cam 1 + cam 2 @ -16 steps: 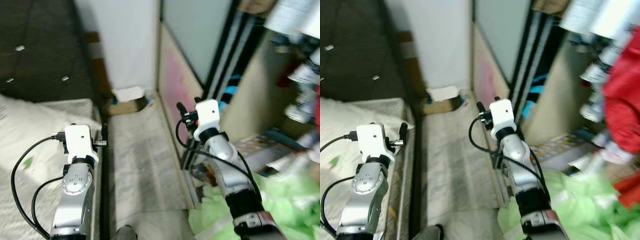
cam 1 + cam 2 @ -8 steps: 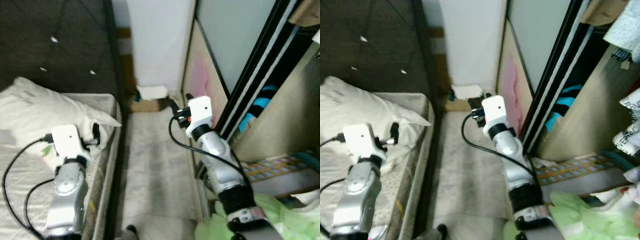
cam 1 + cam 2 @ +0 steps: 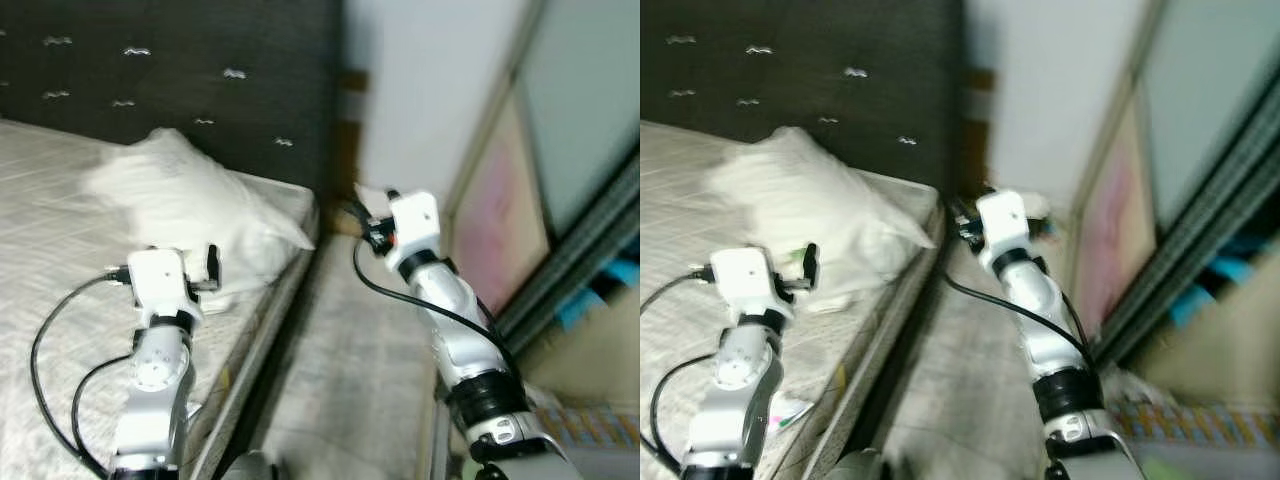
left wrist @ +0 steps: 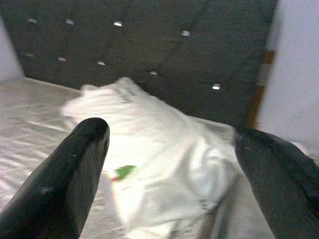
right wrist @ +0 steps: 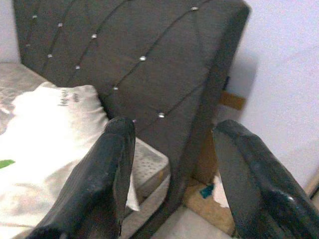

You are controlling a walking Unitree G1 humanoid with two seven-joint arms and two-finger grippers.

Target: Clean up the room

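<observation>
The left gripper [image 4: 169, 164] hangs over the bed [image 3: 60, 250], fingers spread wide and holding nothing, facing a white pillow [image 3: 190, 205] that lies against the dark tufted headboard [image 3: 180, 60]. The right gripper [image 5: 172, 179] is likewise parted and empty, raised over the floor strip [image 3: 350, 390] between the bed and the sliding wardrobe door [image 3: 580, 150].

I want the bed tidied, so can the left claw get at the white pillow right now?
Probably yes: the open left claw hangs over the mattress facing the white pillow, with nothing between them.
</observation>
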